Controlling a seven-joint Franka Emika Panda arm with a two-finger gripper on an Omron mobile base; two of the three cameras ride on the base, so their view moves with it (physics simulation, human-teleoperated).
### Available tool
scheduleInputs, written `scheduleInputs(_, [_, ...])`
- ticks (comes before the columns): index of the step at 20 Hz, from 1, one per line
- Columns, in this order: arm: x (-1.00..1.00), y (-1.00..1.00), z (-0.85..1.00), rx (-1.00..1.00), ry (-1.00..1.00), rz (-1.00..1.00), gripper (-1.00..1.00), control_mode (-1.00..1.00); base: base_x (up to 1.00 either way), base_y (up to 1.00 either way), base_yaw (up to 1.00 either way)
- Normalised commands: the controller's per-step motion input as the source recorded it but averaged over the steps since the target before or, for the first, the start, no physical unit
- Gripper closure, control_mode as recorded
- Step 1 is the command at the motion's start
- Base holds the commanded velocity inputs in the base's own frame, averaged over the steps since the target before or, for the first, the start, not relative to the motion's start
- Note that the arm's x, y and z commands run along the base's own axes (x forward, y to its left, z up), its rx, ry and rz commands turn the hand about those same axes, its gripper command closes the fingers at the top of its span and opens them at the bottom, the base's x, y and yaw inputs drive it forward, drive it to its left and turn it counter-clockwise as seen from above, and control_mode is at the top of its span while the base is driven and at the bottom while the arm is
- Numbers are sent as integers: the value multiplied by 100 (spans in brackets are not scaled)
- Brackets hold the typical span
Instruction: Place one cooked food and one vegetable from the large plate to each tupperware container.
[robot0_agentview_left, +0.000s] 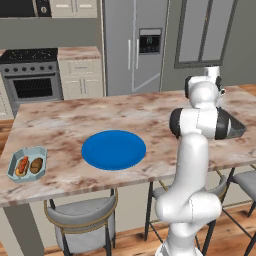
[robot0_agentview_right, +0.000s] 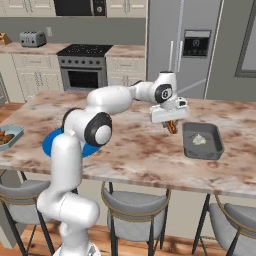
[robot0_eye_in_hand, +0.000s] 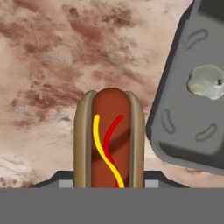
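nearly there: hot dog carried toward the dark tub

you have the two-finger gripper (robot0_agentview_right: 171, 125) pinched narrow on a hot dog in a tan bun with yellow and red sauce lines (robot0_eye_in_hand: 109, 140), held up off the brown marbled counter (robot0_agentview_right: 140, 145). it hangs just beside the near-left edge of the dark grey rounded-rectangle tupperware tub (robot0_agentview_right: 202, 141), not yet over it, so i judge you are mid-carry and the release has to wait until the food is above the tub floor. a pale, lumpy item (robot0_eye_in_hand: 206, 81) already lies in that tub; it may be the vegetable, though it is too blurred to name.

the big flat round bright-blue plate (robot0_agentview_left: 114, 149) lies bare at the middle of the counter, which suggests this is the last piece to move. the pale blue-grey tub (robot0_agentview_left: 27, 163) at the far left edge holds two pieces, one reddish and one brown.

from the left base camera you get the plate and the pale tub clearly, but the arm's body hides the hand. the right base camera gives you the gripper against the dark tub. the hand camera alone shows you the bun gripped lengthwise and centred.
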Motion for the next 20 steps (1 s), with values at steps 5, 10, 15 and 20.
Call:
scheduleInputs(5, [-1,-46,-2,1,-8,-3,100,-100,0,0,0])
scheduleInputs(10, [1,-43,-21,-1,-2,-3,100,-100,0,0,0])
scheduleInputs(15, [-4,0,-49,-54,-19,1,100,-100,0,0,0])
scheduleInputs(20, [1,-24,-16,-22,-2,1,100,-100,0,0,0])
